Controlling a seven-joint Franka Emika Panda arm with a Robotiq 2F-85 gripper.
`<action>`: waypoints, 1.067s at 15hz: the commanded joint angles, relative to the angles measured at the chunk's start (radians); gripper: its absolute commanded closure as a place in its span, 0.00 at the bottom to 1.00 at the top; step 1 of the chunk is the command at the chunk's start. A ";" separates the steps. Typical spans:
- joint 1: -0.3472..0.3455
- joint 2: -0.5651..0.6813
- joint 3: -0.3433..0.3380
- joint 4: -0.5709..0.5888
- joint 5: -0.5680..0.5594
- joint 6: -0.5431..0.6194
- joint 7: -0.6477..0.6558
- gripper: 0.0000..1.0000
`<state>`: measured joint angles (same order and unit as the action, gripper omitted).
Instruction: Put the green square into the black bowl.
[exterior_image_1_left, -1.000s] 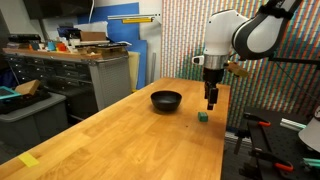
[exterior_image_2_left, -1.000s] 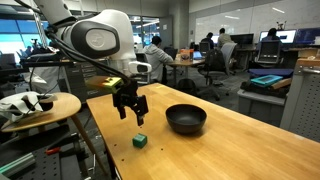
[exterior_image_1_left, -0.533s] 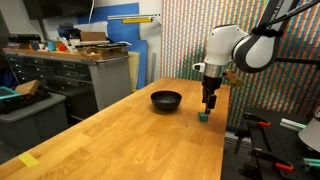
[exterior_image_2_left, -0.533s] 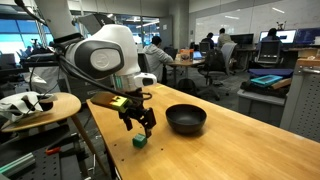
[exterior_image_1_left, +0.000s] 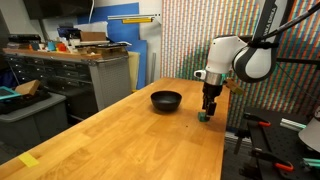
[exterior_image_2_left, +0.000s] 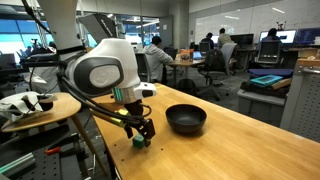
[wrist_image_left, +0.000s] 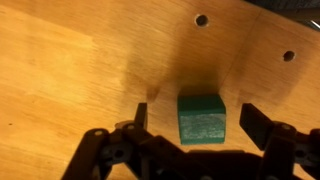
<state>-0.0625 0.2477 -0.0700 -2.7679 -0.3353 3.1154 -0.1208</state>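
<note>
Wrist view shows the green square (wrist_image_left: 202, 118) sitting on the wooden table (wrist_image_left: 70, 60) between the spread fingers of the gripper (wrist_image_left: 195, 120), clear of both, with two small holes (wrist_image_left: 202, 19) beyond it. In both exterior views the black bowl (exterior_image_1_left: 166, 100) stands near the block, and an exterior view shows people at desks (exterior_image_2_left: 215, 50) behind.

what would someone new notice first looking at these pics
First the bulky white arm, bent low near the edge of the wooden table, with its gripper right down at the tiny green square. In the wrist view the open fingers stand on either side of that block, apart from it. Next comes the glossy black bowl, sitting beside them on the same table.
</note>
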 joint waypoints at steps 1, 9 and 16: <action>-0.019 0.022 -0.001 0.000 -0.033 0.064 0.006 0.31; -0.005 0.020 -0.017 0.001 -0.050 0.087 0.013 0.79; -0.082 -0.038 0.081 0.010 -0.016 0.013 0.033 0.79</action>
<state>-0.1022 0.2665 -0.0371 -2.7573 -0.3491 3.1725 -0.1085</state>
